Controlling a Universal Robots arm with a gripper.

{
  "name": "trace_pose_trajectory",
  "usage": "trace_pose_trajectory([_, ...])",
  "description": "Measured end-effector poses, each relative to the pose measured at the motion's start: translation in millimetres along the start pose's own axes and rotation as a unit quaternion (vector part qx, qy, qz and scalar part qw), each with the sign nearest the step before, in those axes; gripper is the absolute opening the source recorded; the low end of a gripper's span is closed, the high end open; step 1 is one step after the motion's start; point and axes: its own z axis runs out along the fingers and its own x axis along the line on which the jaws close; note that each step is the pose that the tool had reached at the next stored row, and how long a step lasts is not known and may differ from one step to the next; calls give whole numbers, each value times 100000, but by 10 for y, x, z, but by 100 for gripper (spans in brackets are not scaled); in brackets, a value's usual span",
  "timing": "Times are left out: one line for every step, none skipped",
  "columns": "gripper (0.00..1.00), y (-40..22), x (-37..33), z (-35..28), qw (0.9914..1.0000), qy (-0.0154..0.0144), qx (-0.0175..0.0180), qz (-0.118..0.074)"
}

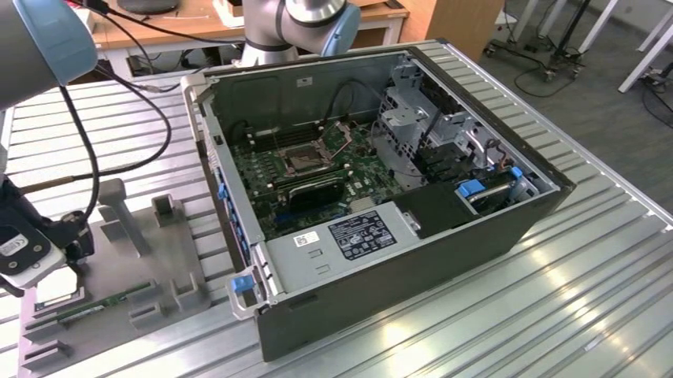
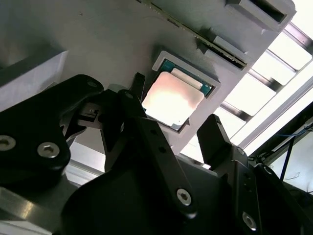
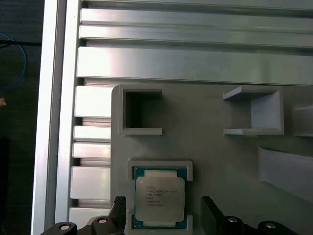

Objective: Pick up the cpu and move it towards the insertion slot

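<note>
The cpu (image 3: 160, 198) (image 2: 172, 100), a flat square chip with a silvery top and a green rim, lies in a shallow square pocket of the grey fixture plate (image 3: 215, 152). In both wrist views my gripper (image 3: 162, 201) (image 2: 175, 100) hangs over it, open, one black finger on each side and neither touching the chip. In the exterior view the gripper (image 1: 47, 248) is low over the fixture at that view's left. The insertion slot (image 1: 305, 160), a dark square socket with a metal frame, sits on the green board inside the open computer case (image 1: 421, 260).
The grey fixture plate (image 1: 137, 260) carries upright blocks (image 1: 116, 213) and a long green memory stick (image 1: 100, 303). A square empty pocket (image 3: 142, 110) lies beyond the chip. Black cables (image 1: 126, 102) run across the ribbed metal table (image 1: 589, 299).
</note>
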Motion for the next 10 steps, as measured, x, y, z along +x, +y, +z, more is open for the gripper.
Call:
trace_pose_trajectory([71,0,0,10,100000,-5,-2,1])
trace_pose_trajectory([71,-1,0,18,100000,-1,1,1])
trace_pose_trajectory([71,-1,0,27,100000,4,2,0])
trace_pose_trajectory([71,-1,0,36,100000,-6,-3,0])
trace_pose_trajectory([71,-2,0,44,100000,-1,-1,0])
trace_pose_trajectory([71,-2,0,51,100000,0,0,0])
trace_pose_trajectory([71,-2,0,55,100000,6,6,2])
trace_pose_trajectory([71,-2,0,60,100000,6,6,2])
trace_pose_trajectory([71,-2,0,65,100000,2,2,2])
trace_pose_trajectory([71,-3,0,69,100000,4,1,-1])
